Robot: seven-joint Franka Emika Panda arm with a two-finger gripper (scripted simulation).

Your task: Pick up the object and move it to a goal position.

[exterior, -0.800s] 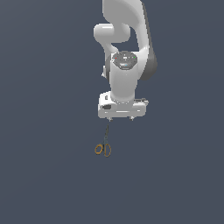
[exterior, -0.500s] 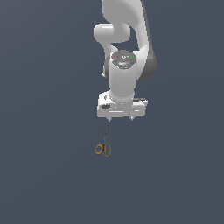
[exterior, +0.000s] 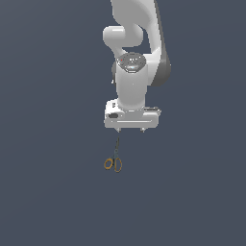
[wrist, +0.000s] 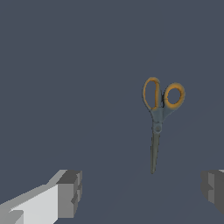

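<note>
The object, a small pair of scissors point(exterior: 116, 157) with two orange-yellow loop handles and thin dark blades, lies flat on the dark grey floor. In the exterior view my white gripper point(exterior: 130, 130) hangs above and just behind the blade tips, apart from them. The wrist view shows the scissors point(wrist: 157, 127) whole, blades pointing toward the gripper point(wrist: 142, 190) and handles away from it. The grey fingertips point(wrist: 71, 191) stand wide apart with nothing between them, so the gripper is open.
A plain dark grey floor point(exterior: 48, 192) fills both views. The white arm point(exterior: 137, 43) rises behind the gripper to the edge of the exterior view. No other objects or goal marker show.
The hand has turned a little at the wrist and now sits more level, shifted slightly to the exterior view's left. The scissors have not moved.
</note>
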